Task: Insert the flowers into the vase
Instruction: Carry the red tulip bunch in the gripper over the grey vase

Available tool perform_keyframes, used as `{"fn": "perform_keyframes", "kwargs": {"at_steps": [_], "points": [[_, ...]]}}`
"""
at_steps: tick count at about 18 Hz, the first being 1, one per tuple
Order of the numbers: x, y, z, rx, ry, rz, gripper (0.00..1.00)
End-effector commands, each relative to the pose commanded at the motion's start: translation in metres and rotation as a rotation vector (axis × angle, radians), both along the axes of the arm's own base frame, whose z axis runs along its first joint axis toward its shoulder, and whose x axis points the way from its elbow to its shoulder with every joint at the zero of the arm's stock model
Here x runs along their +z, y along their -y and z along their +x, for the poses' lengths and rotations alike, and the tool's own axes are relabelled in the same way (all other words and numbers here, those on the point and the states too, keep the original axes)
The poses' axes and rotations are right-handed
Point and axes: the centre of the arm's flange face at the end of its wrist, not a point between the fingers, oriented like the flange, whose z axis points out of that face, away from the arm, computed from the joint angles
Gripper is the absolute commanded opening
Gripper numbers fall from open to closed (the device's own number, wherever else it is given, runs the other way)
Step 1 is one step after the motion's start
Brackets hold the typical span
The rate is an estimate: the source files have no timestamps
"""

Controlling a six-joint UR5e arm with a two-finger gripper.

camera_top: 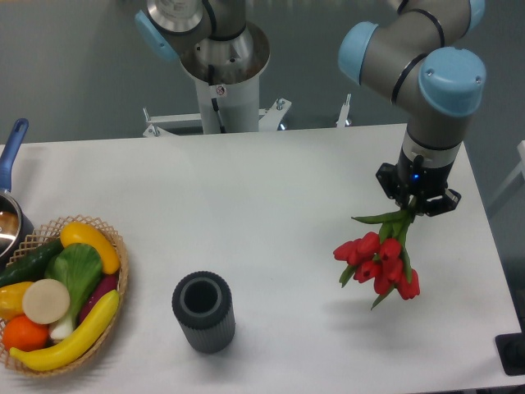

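The flowers (380, 261), a bunch of red tulip buds with green stems and leaves, hang buds-down from my gripper (408, 212) above the right part of the white table (271, 205). The gripper is shut on the stems, and its fingers are mostly hidden under the wrist. The vase (203, 312), a dark grey ribbed cylinder with a thick round rim, stands upright near the table's front edge, well to the left of the flowers and apart from them. Its opening faces up and looks empty.
A wicker basket (123, 271) with several colourful fruit and vegetables sits at the front left. A blue-handled metal pot (10, 205) is at the left edge. The robot's base column (220, 82) stands behind the table's far edge.
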Motion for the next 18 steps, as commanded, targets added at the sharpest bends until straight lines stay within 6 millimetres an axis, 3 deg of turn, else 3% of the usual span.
{"fn": "perform_keyframes", "kwargs": {"at_steps": [4, 11, 14, 18], "points": [[0.003, -0.013, 0.009, 0.008, 0.005, 0.034, 0.0], [0.02, -0.048, 0.024, 0.025, 0.056, 0.312, 0.0], [0.05, -0.063, 0.038, 0.05, 0.091, 0.489, 0.0], [0.067, -0.101, 0.066, 0.027, 0.185, 0.691, 0.0]]}}
